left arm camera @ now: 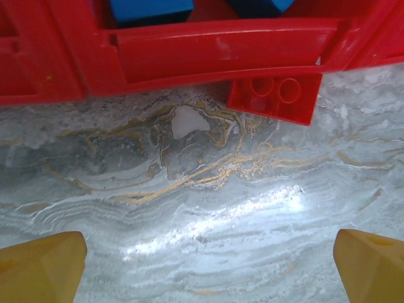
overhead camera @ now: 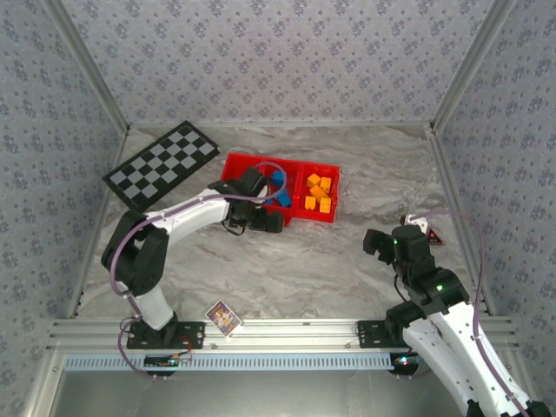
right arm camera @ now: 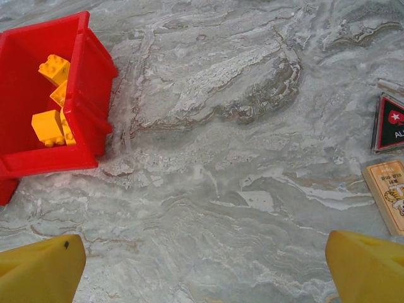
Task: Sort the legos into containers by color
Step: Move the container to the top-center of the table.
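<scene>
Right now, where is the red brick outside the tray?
In the left wrist view the red brick lies on the table against the outer wall of the tray, right of centre.

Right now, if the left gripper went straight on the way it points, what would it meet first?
Likely the tray's near wall. A red lego lies against that wall, a little right of the line between the open left fingers; depth is unclear, so it could be met first.

The centre of the table (overhead camera: pixel 330 261) is lying open, with free passage running from 6 o'clock up to the red tray (overhead camera: pixel 317 217), which is blocking 12 o'clock. The checkered board (overhead camera: pixel 161 165) is occupying 10 o'clock, and small cards (overhead camera: pixel 424 230) are edging 3 o'clock.
</scene>
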Motion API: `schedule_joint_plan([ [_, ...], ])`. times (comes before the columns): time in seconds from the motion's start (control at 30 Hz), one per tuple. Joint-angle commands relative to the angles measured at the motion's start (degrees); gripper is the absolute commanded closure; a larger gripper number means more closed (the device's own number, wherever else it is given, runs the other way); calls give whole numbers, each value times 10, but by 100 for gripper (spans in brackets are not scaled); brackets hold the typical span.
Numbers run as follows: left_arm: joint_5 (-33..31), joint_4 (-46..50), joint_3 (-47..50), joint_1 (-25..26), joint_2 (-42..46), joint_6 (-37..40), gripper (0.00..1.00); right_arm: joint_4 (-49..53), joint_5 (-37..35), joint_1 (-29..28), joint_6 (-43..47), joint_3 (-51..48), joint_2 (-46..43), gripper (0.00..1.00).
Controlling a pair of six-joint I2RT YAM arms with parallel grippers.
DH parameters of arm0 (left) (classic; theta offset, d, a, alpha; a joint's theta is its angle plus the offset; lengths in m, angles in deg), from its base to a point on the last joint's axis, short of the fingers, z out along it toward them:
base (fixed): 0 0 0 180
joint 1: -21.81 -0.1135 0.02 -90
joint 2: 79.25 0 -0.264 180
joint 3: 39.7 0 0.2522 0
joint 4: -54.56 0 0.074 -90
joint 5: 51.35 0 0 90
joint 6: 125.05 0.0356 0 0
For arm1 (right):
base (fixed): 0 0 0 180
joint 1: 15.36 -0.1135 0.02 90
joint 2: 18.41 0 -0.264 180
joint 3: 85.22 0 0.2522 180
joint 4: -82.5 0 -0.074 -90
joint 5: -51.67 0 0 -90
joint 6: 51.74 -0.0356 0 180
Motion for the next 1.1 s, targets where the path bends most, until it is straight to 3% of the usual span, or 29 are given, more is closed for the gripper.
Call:
schedule_joint_plan([
  [0.0,10,-1,-32,2,-37,25,0,18,-1,-3,-10,11,0,0],
  [0.67,30,-19,-191,-8,-197,33,0,27,-6,-5,-12,18,-2,0],
  [1.07,35,-4,-223,1,-211,69,0,23,-6,-6,-8,17,-2,0],
])
